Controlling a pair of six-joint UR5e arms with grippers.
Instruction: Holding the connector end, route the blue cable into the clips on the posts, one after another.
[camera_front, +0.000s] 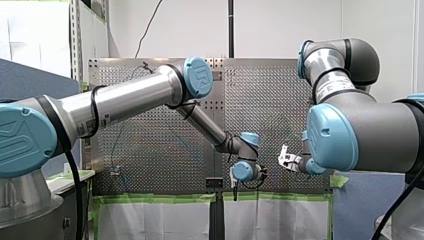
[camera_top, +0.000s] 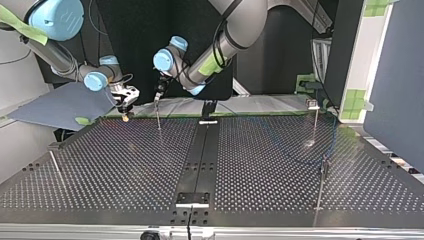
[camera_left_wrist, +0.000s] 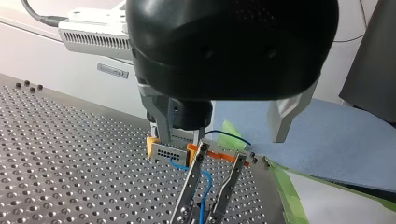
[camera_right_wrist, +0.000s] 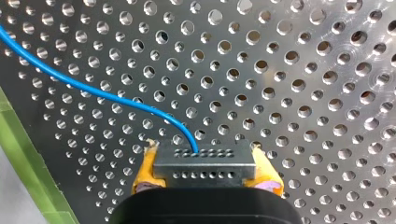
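Left wrist view: my left jaws (camera_left_wrist: 222, 137) stand open. The thin blue cable (camera_left_wrist: 206, 184) runs between the prongs of the forked metal clip post (camera_left_wrist: 189, 196).
Right wrist view: my right jaws (camera_right_wrist: 205, 171) clamp the grey rectangular connector (camera_right_wrist: 204, 161) over the perforated metal desk (camera_right_wrist: 280, 70), near its green-taped edge.

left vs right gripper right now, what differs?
Grip: my right gripper is shut on the grey connector, blue cable trailing from it; my left gripper holds nothing. Look: the right gripper shows yellow pads; the left gripper looks dark. Pose: the right gripper hangs straight down; the left gripper is tilted. Shared: both sit close together at the table's arm-side edge.
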